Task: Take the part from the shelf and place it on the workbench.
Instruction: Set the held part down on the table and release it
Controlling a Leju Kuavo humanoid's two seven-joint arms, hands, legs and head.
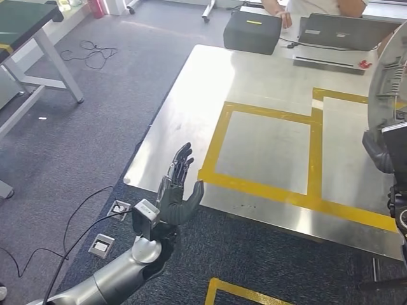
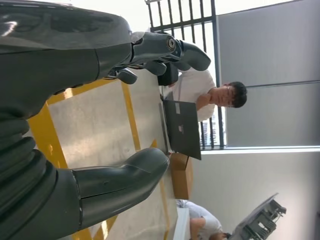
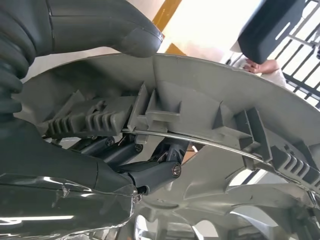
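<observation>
Grey ribbed plastic part is already off the shelf and clamped in the right hand above the right edge of the steel workbench, so only setting it down remains, while the left hand hovers empty, fingers spread.

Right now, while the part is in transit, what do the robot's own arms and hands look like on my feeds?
The left arm is a smooth silver tube ending in a rounded silver wrist joint with a small grey box mounted on it. The left hand is dark grey, with a thick thumb and slimmer black, segmented fingers. The right hand has the same grey ribbed cover, thick grey thumb and darker fingers with small screw heads.
</observation>
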